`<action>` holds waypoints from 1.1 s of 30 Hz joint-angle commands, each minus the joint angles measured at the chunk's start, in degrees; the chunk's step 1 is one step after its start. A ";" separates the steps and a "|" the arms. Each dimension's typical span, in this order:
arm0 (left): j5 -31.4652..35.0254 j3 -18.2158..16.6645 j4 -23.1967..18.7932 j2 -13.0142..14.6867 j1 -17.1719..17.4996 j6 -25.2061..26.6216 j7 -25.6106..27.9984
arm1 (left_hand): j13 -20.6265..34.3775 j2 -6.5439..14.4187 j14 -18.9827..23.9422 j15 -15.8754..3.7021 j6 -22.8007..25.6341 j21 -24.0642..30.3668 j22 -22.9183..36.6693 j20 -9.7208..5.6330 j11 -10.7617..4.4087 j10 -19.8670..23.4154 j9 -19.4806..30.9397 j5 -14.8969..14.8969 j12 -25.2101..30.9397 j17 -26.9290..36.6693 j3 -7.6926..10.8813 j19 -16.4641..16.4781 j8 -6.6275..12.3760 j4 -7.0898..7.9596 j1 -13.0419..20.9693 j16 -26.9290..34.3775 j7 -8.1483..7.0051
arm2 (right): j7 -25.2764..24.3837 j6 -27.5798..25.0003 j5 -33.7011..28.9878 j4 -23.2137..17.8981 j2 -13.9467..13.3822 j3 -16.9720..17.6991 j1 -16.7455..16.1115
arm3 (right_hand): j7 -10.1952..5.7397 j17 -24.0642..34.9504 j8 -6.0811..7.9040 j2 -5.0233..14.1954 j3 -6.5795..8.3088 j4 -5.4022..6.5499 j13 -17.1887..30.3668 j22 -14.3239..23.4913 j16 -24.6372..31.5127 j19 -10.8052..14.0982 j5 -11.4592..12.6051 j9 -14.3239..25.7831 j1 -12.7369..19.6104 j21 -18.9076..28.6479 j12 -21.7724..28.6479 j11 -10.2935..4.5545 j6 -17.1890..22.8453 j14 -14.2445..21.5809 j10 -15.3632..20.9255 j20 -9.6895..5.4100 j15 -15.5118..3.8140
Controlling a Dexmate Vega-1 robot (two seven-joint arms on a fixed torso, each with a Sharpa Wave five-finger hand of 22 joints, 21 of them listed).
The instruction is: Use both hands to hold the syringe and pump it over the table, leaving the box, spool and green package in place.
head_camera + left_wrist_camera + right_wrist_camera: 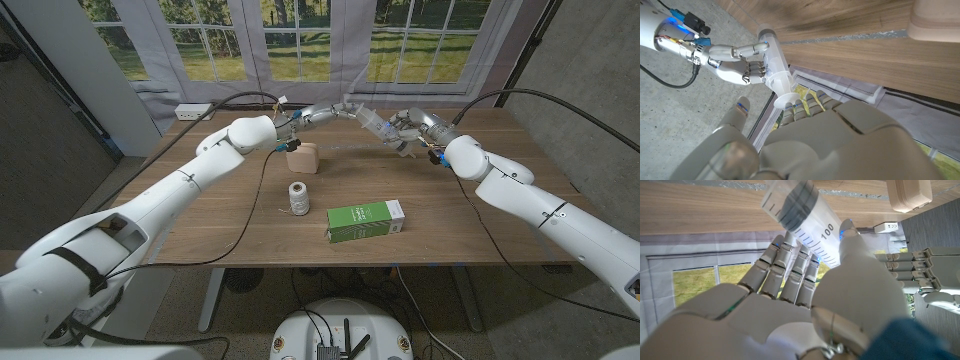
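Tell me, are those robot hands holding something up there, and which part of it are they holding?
Yes, a clear syringe, lifted over the table. The right hand grips its marked barrel; the left hand is at the plunger end, fingers by its flange.

Count: 1 syringe, 1 beige box, 1 spool, 1 green pkg, 2 robot hands – left hand & right hand, 1 table.
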 commanded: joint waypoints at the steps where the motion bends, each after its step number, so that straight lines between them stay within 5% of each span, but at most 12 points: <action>1: 0.07 0.34 1.06 -0.68 -0.29 -0.68 0.19 | 0.02 4.33 0.14 -2.80 0.44 0.22 0.32 -1.44 0.04 0.03 0.20 -0.12 -0.26 0.08 0.23 0.24 0.15 0.29 0.67 -0.08 0.21 | -0.13 0.07 0.14 -0.23 0.05 0.14 -0.16 | -5.42 0.24 0.03 6.80 0.08 0.24 0.06 0.12 -0.09 0.22 0.36 0.17 0.68 -0.26 0.27 -4.41 5.69 0.86 5.14 -0.55 -8.42; 33: -0.10 1.74 6.27 -3.44 -2.24 -3.48 -0.90 | 0.02 4.40 0.04 -2.57 0.43 0.21 0.32 -1.46 0.07 -0.12 0.21 -0.12 -0.31 0.10 0.13 0.21 0.15 0.41 0.79 -0.07 0.18 | -0.41 -0.41 0.44 -0.47 0.20 0.23 -0.36 | -5.22 0.53 -0.24 6.87 0.04 0.20 0.39 0.13 -0.43 0.32 0.38 0.21 0.69 -0.25 -0.06 -4.37 5.94 1.07 5.33 -0.61 -8.45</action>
